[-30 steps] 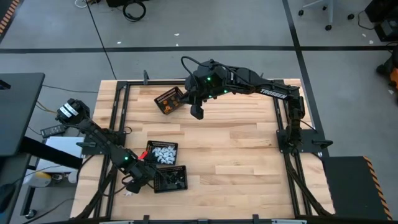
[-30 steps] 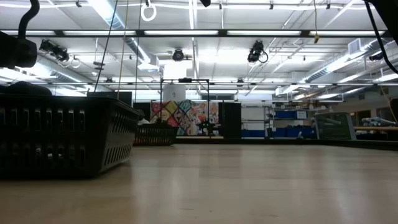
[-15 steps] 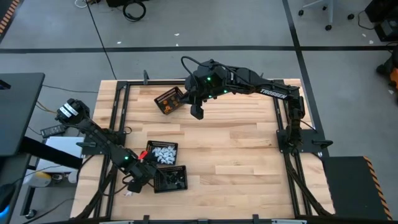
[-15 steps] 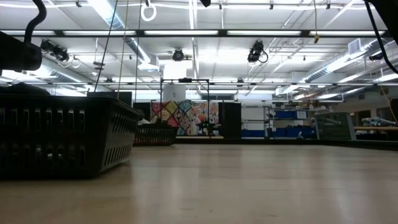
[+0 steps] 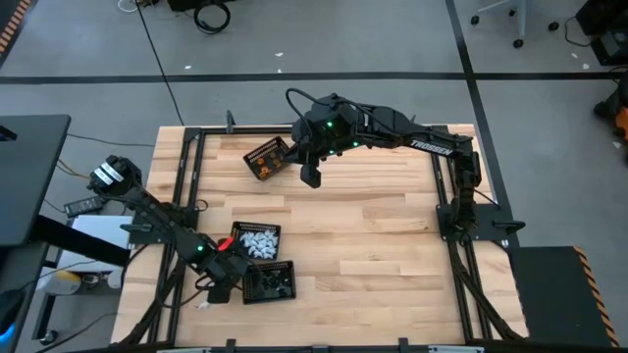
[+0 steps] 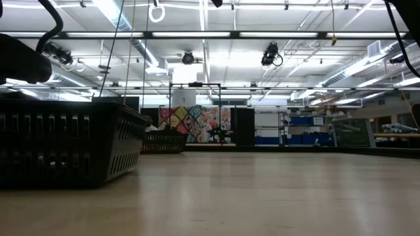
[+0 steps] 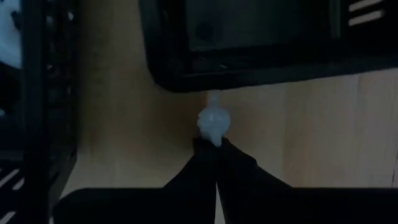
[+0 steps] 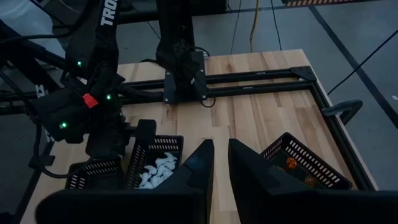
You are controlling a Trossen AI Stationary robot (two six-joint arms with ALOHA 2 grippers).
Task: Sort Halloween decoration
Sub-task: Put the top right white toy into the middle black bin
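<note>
A tiny white Halloween decoration piece (image 7: 212, 121) shows over bare wood by a corner of the basket of black pieces (image 5: 269, 282), and my left gripper (image 5: 232, 273) is shut on it. Beside it stands the basket of white pieces (image 5: 258, 241). The basket of orange pieces (image 5: 267, 157) stands at the far side. My right gripper (image 5: 310, 177) hangs high next to the orange basket, slightly open with nothing between its fingers (image 8: 205, 155). My left gripper pinches the white piece's near end (image 7: 213, 135) between its two fingertips (image 7: 233, 158). The fingers come steeply from above. Most of the piece sticks out beyond the tips. Whether it rests on the wood or is lifted clear, I cannot tell.
The black basket's wall (image 7: 249, 74) stands just beyond the held piece, and the white basket's wall (image 7: 43, 106) is close at its side. The black frame rails (image 5: 186, 186) run along the table's edges. Bare wood (image 5: 373, 245) fills the middle and right.
My left wrist has rolled in place next to the black basket; in the low view its dark body has shifted at the upper left. My right arm has kept still.
</note>
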